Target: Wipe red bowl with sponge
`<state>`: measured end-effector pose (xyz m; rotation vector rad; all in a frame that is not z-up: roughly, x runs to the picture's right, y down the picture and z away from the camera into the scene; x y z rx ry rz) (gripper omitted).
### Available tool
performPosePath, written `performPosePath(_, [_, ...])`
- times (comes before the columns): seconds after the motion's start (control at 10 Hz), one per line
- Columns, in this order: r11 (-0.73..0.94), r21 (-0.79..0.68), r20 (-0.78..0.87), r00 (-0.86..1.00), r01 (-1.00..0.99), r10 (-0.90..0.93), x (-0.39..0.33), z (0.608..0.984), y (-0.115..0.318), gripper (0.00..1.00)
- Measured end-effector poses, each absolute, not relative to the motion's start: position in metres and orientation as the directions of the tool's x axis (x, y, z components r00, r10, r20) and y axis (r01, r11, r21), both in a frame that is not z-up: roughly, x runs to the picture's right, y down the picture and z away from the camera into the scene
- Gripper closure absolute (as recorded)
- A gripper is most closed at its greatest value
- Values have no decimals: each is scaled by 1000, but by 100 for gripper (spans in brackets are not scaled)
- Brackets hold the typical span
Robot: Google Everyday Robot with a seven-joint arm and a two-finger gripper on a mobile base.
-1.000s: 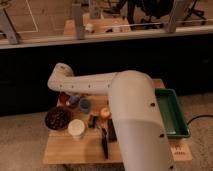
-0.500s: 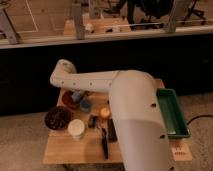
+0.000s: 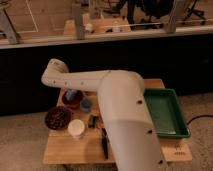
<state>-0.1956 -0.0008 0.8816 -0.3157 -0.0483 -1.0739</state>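
Observation:
The red bowl [image 3: 73, 101] sits at the table's back left, next to the larger brown bowl [image 3: 57, 118]. My gripper [image 3: 71, 92] hangs from the arm's end right over the red bowl, mostly hidden by the white arm [image 3: 85, 80]. A small pale blue-grey piece, the sponge [image 3: 70, 94], shows at the gripper inside the bowl's rim. I cannot tell whether it is gripped or merely lying there.
A round darker blue cup-like object [image 3: 86, 104] stands just right of the red bowl. A white cup [image 3: 76, 128], a small black object [image 3: 92, 121] and a black utensil [image 3: 104, 145] lie on the wooden table [image 3: 65, 152]. A green tray [image 3: 165, 112] is at right.
The arm's elbow has shifted a little to the left. The arm's end stays over the red bowl. The other objects have not moved.

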Motion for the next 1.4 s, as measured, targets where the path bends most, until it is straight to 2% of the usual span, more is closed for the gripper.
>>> performPosePath(0.4, [396,-209,236,439,894,-867,-202,867,25,100])
performPosePath(0.7, [399,-240,242,452,885,-858,-178,861,39,100])
performPosePath(1.0, [427,-274,227,489,862,-842,-157,866,36,100])
performPosePath(1.4, [450,-271,202,507,851,-838,-162,882,11,100])
